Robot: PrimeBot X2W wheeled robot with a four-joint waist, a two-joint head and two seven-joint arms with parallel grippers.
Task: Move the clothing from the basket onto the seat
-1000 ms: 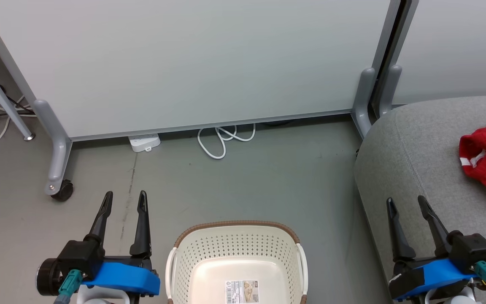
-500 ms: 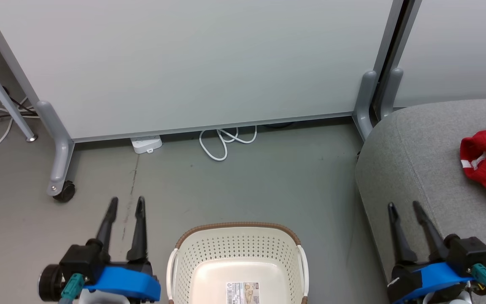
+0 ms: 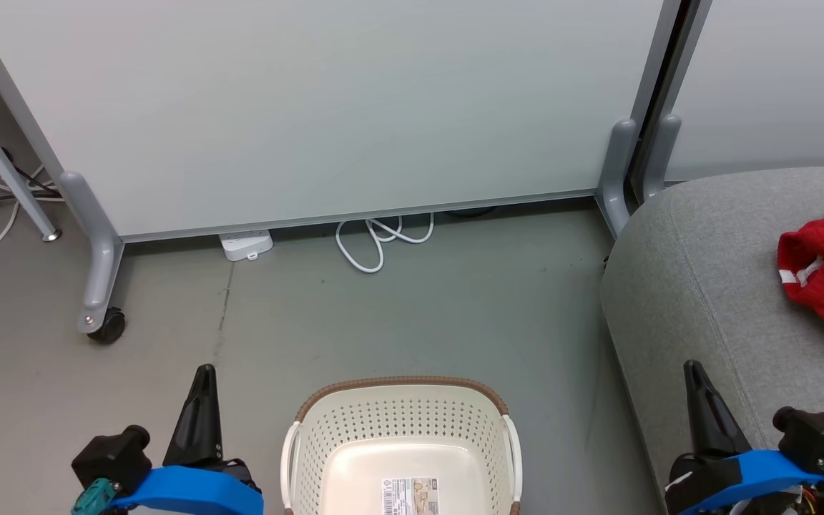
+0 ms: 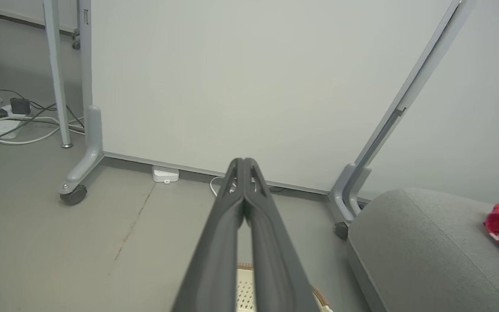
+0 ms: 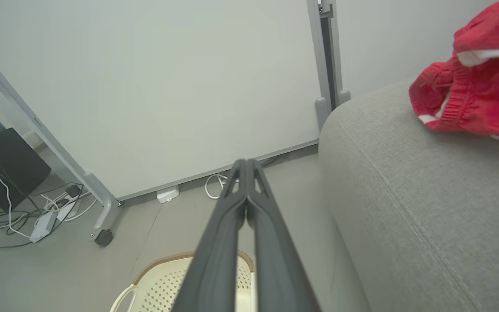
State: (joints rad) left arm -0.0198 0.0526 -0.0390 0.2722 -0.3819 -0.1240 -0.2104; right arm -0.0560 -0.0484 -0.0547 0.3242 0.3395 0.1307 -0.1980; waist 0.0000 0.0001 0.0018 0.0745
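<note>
Both claws have snapped together since a second ago, when each stood spread; the left gripper [image 3: 205, 372] now shows its two dark fingers pressed into one blade beside the basket [image 3: 401, 382], and the right gripper [image 3: 692, 366] shows the same over the near edge of the seat [image 3: 698, 286]; nothing is pinched in either. Each wrist view confirms it; the left gripper [image 4: 244, 163] and the right gripper [image 5: 246, 163] have fingers meeting along their length, with only floor and partition panel [image 3: 312, 107] beyond them.

And the clothing [image 3: 823, 272]? It lies bunched in a red heap on the seat, well apart from both claws, running off the right side of the head view; whether both garments are in that heap cannot be told. What shows of the basket's bottom is bare but for its label sticker [image 3: 412, 495]; so the job looks done, or very nearly.

Trouble from here looks slight but real; the right arm hangs close over the seat's rounded edge, and a careless swing toward the heap could hook a stripe trim and drag fabric toward the floor; the left arm stands just beside the basket, so a sideways sweep could knock it; and a white cable [image 3: 376, 247] loops on the floor ahead, a likely snag if the base rolls forward.
</note>
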